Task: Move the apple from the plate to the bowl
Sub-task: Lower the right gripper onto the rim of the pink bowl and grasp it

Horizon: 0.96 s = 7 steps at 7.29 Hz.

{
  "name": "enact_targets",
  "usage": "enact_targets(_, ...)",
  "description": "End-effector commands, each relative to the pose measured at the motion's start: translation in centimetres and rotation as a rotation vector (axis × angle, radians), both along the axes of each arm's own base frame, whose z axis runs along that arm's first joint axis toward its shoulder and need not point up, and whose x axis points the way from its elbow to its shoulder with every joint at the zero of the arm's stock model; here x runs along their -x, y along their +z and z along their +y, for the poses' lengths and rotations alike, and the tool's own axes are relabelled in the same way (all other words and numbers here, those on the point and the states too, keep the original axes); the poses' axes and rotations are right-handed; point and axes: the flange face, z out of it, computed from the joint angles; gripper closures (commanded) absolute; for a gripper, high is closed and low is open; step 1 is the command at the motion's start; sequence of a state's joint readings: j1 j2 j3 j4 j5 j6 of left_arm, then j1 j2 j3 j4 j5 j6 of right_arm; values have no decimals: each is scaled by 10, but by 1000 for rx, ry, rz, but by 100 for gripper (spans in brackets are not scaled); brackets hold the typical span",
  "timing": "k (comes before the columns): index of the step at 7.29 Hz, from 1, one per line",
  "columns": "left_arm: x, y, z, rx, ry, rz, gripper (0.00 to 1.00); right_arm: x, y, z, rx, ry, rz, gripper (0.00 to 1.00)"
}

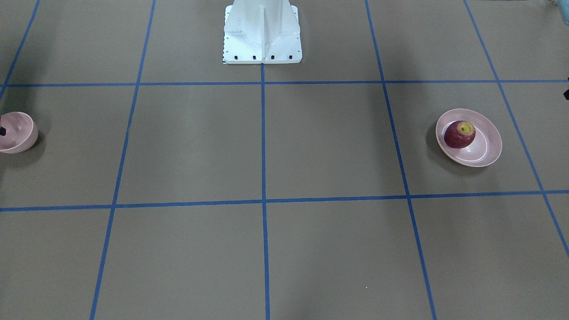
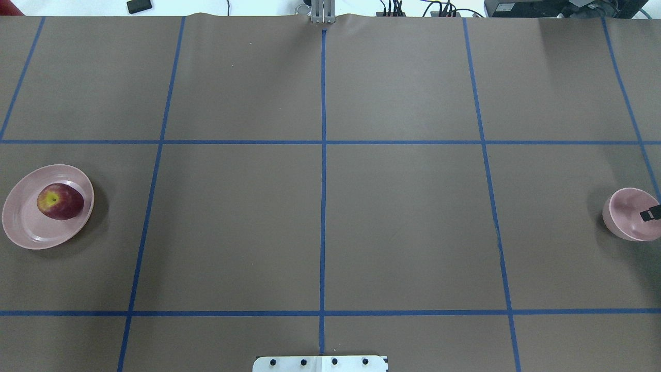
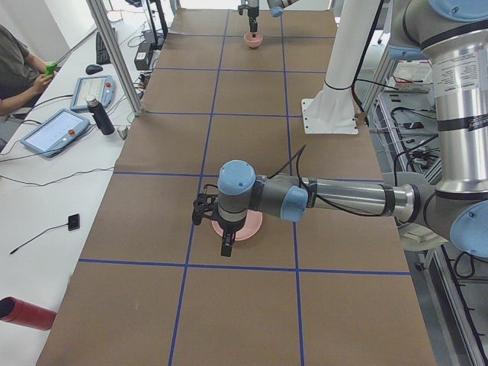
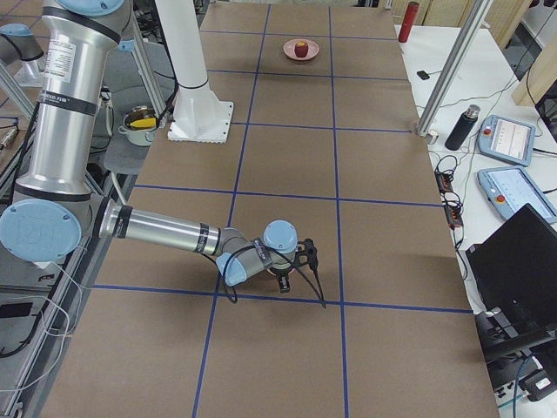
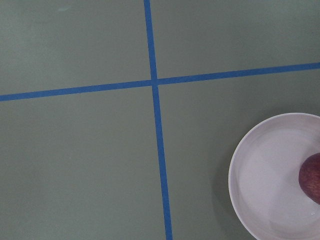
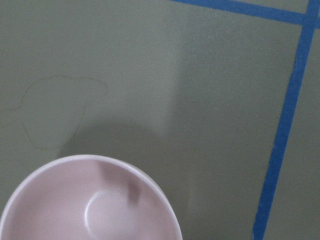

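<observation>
The dark-red apple (image 2: 60, 201) with a yellow stem patch lies in the wide pink plate (image 2: 26, 227) at the table's left end; both also show in the front view, the apple (image 1: 459, 134) on the plate (image 1: 486, 153). The small deep pink bowl (image 2: 627, 219) stands empty at the right end. My left gripper (image 3: 213, 233) hovers above the plate's edge; it is open. Its wrist view shows the plate (image 5: 265, 185) and a sliver of apple (image 5: 311, 178). My right gripper (image 2: 649, 214) hangs over the bowl (image 6: 75, 210); only a tip shows.
Blue tape lines divide the brown table into squares. The white robot base (image 1: 262, 33) stands at the middle of the near side. A red cylinder (image 3: 27, 313) lies off the table's left end; tablets and a bottle (image 4: 459, 128) sit on the side bench.
</observation>
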State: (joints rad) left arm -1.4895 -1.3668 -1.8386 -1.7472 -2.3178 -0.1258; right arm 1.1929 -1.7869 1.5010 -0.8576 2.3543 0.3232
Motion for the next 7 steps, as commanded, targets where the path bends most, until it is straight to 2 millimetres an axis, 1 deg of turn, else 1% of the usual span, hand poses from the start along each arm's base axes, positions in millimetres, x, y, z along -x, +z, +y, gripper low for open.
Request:
enact_targets(1, 0, -1, 0, -2, 0, 0, 2, 2, -6, -1, -1, 0, -10, 100)
enact_targets(3, 0, -1, 0, -2, 0, 0, 2, 2, -30, -5, -7, -1, -48, 100)
enact_targets(4, 0, 0, 0, 1, 0, 0, 2, -12, -62, -13, 35, 20, -94, 100)
enact_targets(5, 0, 1, 0, 2, 0, 0, 2, -9, -120, -28, 46, 41, -98, 100)
enact_targets(6, 0, 2, 0, 5, 0, 0, 2, 6, -169, -69, 91, 79, -104, 100)
enact_targets(7, 0, 0, 0, -1, 0, 0, 2, 42, -213, -104, 137, 106, -120, 100)
